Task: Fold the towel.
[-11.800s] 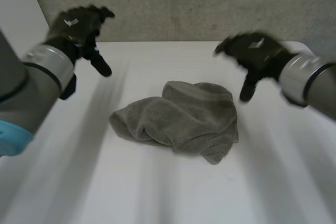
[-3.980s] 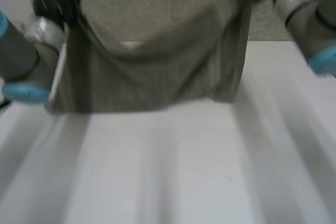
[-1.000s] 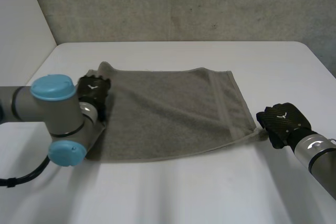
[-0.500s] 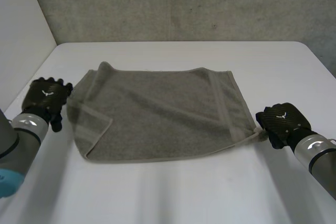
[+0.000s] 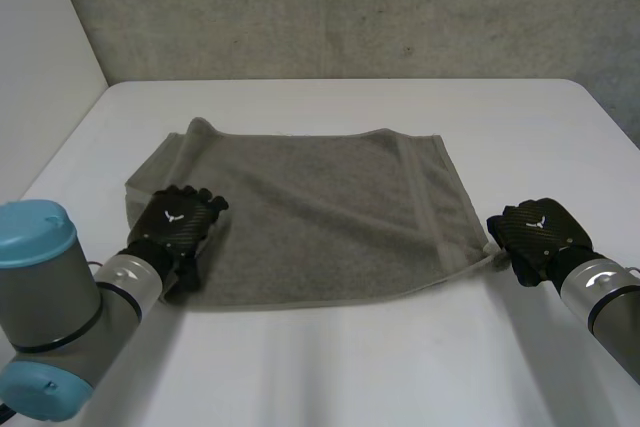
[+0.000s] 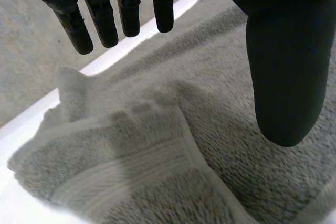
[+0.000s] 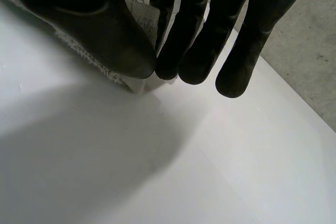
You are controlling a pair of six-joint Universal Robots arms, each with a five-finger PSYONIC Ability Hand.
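Left hand (image 5: 178,227) has moved in over towel (image 5: 320,207), folded 7 o'clock corner, fingers loose, empty | right hand (image 5: 535,232) pinches 4 o'clock corner | long axis 9-to-3 between them

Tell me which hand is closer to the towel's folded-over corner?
Left. The left hand hangs open right above the folded-over corner of the towel; the right hand pinches the other near corner, clear across the towel.

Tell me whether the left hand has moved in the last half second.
Yes. The left hand has gone from the table beside the towel inward, and is now over the towel's near left corner.
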